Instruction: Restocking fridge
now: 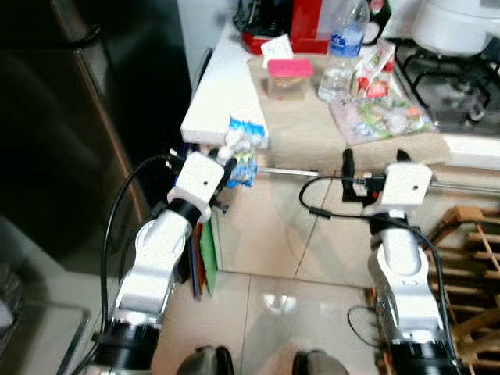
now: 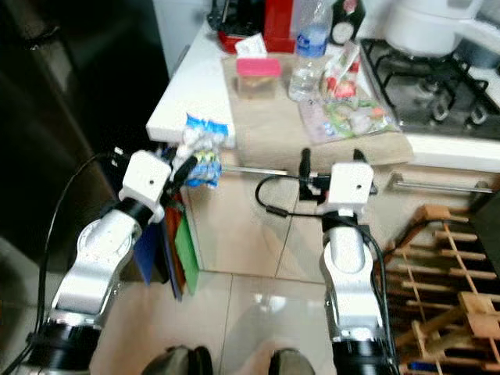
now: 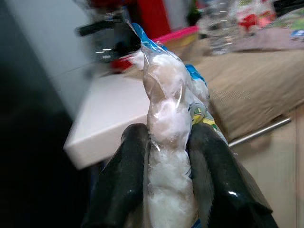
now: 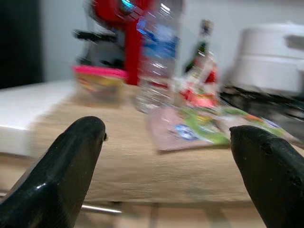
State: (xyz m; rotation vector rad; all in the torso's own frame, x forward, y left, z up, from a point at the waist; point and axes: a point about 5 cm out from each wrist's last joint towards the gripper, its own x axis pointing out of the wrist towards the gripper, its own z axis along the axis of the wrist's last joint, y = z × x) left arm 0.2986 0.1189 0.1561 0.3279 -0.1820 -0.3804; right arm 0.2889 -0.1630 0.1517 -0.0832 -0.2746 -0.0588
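On my far left I have the dark fridge (image 1: 70, 133), cut off by the frame, and I can't make out a handle or whether a door stands open. My left gripper (image 3: 166, 156) is clamped on one clear food bag (image 3: 166, 142) with blue print, holding white lumps I can't identify. The bag sits just off the near left corner of the white counter (image 1: 223, 94), out in the air beyond the edge, level with the counter's front. Between the fridge face and the counter side there is a narrow gap, and some flat coloured things (image 2: 176, 250) stand there, half hidden by my arm.

On the counter a beige cloth (image 1: 312, 125) hangs over the front edge. On it I count one pink-lidded tub (image 1: 290, 76), one water bottle (image 1: 344, 51) and a flat bag of vegetables (image 1: 383, 117), with another red-and-white packet (image 1: 371, 74) leaning behind it that I can't read. A red appliance (image 2: 277, 23) stands at the back, cropped by the top edge.

My right gripper (image 4: 173, 156) has its fingers spread wide with nothing between them, hovering in front of the counter's edge below the vegetable bag. Farther right sit the stove (image 2: 437, 70) and one white pot (image 1: 461, 23), both cut off. A wooden rack (image 2: 445, 266) crowds the floor beside my right arm.
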